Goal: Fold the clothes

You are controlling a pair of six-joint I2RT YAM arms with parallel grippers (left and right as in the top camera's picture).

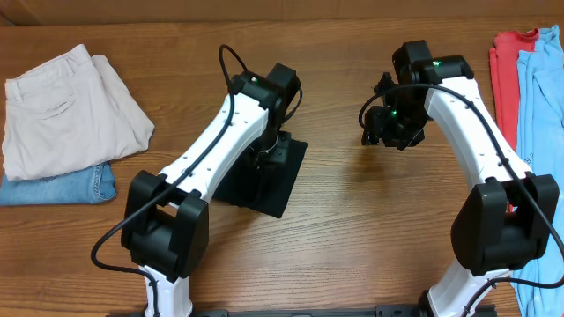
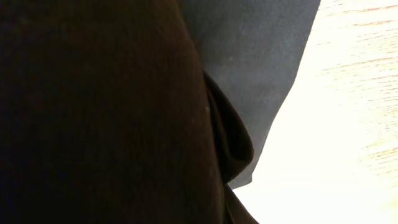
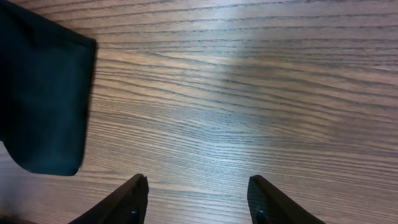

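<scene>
The black shirt (image 1: 275, 183) lies folded into a small stack at the middle of the table. My left gripper (image 1: 267, 151) holds the stack's far part up above the table, and the arm hides its fingers. The left wrist view is filled with dark fabric (image 2: 93, 112) pressed close to the lens, and no fingers show there. My right gripper (image 1: 386, 129) hovers over bare wood to the right of the shirt. It is open and empty (image 3: 199, 180). A corner of the shirt (image 3: 43, 99) shows at the left of the right wrist view.
Folded cream-white trousers (image 1: 66, 110) lie on blue denim jeans (image 1: 62, 187) at the far left. A red garment (image 1: 504, 70) and a light blue garment (image 1: 539, 97) lie along the right edge. Wooden table (image 1: 352, 220).
</scene>
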